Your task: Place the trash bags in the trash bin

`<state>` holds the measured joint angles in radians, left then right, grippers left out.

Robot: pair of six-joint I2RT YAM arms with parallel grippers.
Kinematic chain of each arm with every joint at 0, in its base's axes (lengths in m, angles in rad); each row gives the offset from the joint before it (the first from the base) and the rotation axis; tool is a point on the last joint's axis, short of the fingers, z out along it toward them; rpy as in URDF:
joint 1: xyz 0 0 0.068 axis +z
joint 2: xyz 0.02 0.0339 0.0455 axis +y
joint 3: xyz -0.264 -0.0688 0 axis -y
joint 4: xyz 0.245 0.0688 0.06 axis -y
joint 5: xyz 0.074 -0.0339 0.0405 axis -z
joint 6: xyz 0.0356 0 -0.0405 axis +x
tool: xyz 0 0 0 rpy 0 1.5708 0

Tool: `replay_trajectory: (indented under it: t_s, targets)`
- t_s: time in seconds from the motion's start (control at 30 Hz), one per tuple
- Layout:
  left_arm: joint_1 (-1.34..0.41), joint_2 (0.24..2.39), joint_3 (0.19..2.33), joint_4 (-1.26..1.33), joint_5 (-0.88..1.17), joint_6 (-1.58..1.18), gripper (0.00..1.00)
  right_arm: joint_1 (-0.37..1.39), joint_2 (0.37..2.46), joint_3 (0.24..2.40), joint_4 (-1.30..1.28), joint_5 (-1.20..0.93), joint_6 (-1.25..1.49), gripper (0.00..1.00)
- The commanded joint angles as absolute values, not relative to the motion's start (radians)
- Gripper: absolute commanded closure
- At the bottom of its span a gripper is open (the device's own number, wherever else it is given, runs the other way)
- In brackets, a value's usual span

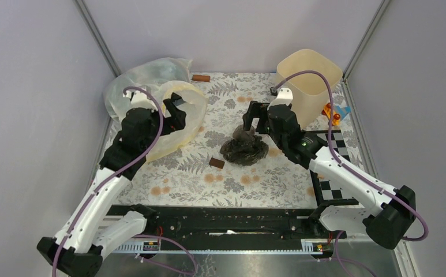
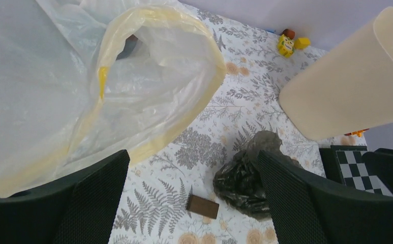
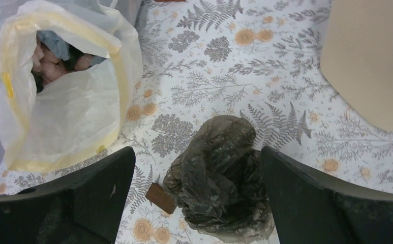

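The dark brown-olive trash bag [image 1: 243,149] lies crumpled on the floral cloth at the table's middle. It also shows in the right wrist view [image 3: 223,178] and the left wrist view [image 2: 242,178]. The cream-beige trash bin [image 1: 308,81] stands upright at the back right, seen too from the left wrist [image 2: 352,86] and right wrist [image 3: 372,61]. My right gripper [image 1: 254,120] is open and empty, hovering high above the bag, its jaws wide apart. My left gripper [image 1: 174,109] is open and empty [image 2: 191,203], over the whitish bag's rim.
A big whitish translucent bag [image 1: 157,98] with a pale yellow rim lies at the back left, with things inside. A small brown block [image 1: 216,163] lies left of the dark bag; another [image 1: 201,78] is at the back. Orange toys [image 1: 331,112] and a checkerboard [image 1: 333,167] sit right.
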<state>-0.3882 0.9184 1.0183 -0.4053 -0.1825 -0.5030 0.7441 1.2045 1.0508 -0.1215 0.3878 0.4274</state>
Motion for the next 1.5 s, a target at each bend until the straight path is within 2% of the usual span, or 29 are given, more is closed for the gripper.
replay_trajectory:
  t_s: [0.0,0.17,0.33,0.5,0.57,0.67,0.97,1.23,1.33,1.4,1.43,1.47]
  targets:
    - [-0.452,0.862,0.981,-0.495,-0.291,-0.540,0.01,0.726,1.160,1.087,-0.190,0.461,0.558,0.00]
    - [-0.535,0.796,0.910,-0.443,-0.310,-0.572,0.02,0.688,1.107,0.975,-0.246,0.377,0.572,0.00]
    - [-0.769,0.920,0.910,-0.456,-0.446,-0.554,0.04,0.537,1.014,0.799,-0.186,0.228,0.713,0.01]
    - [-1.040,1.050,0.924,-0.354,-0.587,-0.508,0.08,0.435,0.968,0.693,-0.123,0.147,0.763,0.25]
    - [-1.082,1.127,0.954,-0.319,-0.577,-0.476,0.07,0.430,0.993,0.680,-0.118,0.120,0.770,0.27]
    - [-1.085,1.235,0.994,-0.260,-0.519,-0.445,0.02,0.428,1.018,0.633,-0.059,0.059,0.799,0.26]
    - [-1.086,1.339,1.024,-0.083,-0.426,-0.413,0.01,0.428,1.064,0.531,0.082,0.002,0.852,0.26]
    - [-1.046,1.496,1.119,-0.065,-0.389,-0.428,0.01,0.428,1.163,0.506,0.212,-0.124,0.868,0.27]
    - [-0.983,1.556,1.146,-0.071,-0.343,-0.466,0.01,0.428,1.177,0.499,0.236,-0.137,0.877,0.34]
    - [-0.941,1.581,1.153,-0.076,-0.318,-0.482,0.06,0.427,1.177,0.495,0.250,-0.143,0.880,0.40]
    - [-0.926,1.587,1.150,-0.069,-0.305,-0.483,0.11,0.427,1.174,0.494,0.254,-0.147,0.876,0.49]
    - [-0.912,1.588,1.143,-0.063,-0.297,-0.483,0.20,0.428,1.170,0.494,0.263,-0.157,0.865,0.60]
